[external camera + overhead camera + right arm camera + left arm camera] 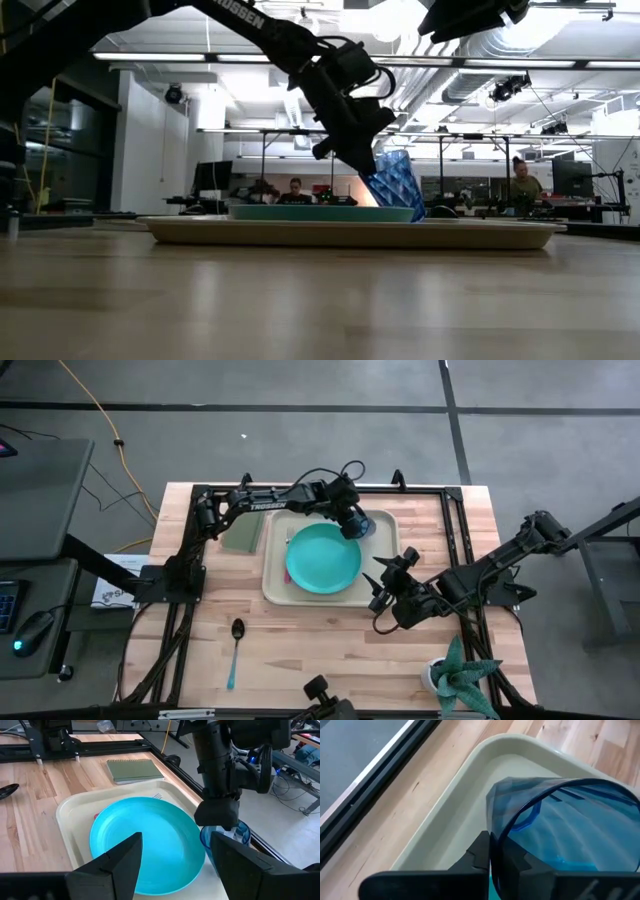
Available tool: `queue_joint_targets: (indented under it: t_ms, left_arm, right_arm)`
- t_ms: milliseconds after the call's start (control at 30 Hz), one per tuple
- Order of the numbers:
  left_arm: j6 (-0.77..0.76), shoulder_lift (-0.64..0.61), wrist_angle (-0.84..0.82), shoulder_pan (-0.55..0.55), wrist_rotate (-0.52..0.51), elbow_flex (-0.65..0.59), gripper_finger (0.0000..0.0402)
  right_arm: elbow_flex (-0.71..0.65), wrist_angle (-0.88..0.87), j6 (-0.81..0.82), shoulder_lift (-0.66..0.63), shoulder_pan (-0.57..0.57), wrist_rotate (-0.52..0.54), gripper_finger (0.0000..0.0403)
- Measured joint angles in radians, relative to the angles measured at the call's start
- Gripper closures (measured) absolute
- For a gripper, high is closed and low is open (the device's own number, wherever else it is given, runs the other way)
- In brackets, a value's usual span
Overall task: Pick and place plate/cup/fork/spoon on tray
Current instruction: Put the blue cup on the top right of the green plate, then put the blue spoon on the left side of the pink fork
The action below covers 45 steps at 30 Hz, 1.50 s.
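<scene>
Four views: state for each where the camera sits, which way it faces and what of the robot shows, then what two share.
High: overhead, straight down; both arms, tray, spoon.
Low: table height, level across; left gripper pinching the tilted cup.
Left wrist: along its fingers, on the cup's rim.
Right wrist: past its open right gripper toward the plate.
Shared: right wrist and high both show plate and cup.

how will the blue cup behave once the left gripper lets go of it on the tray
The cup hangs tilted in the left gripper, pinched by its rim, so it may tip or rock. Its thin translucent wall looks light, probably flexing under a squeeze. Round but faceted, it is unlikely to roll toward the tray rim.
</scene>
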Motion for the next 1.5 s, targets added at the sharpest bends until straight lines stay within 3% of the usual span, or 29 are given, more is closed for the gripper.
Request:
queue_joint_targets:
  t_ms: [700,900,1200,1500]
  left_arm:
    - [0.031,0.0,0.147,-0.01,-0.003,0.0,0.0288]
    - [0.038,0.003,0.248,-0.011,-0.004,0.0,0.0272]
    - [0.089,-0.005,0.231,-0.011,-0.003,-0.001,0.0268]
    - [0.109,-0.252,0.032,-0.003,0.035,-0.034,0.0271]
  right_arm:
    - [0.0,0.0,0.0,0.0,0.0,0.0,0.0176]
    - [0.0,0.0,0.001,0.0,0.0,0.0,0.0176]
    - [0.0,0.0,0.0,0.0,0.0,0.0,0.0176]
    - [0.0,-0.023,0.025,0.0,0.0,-0.002,0.0176]
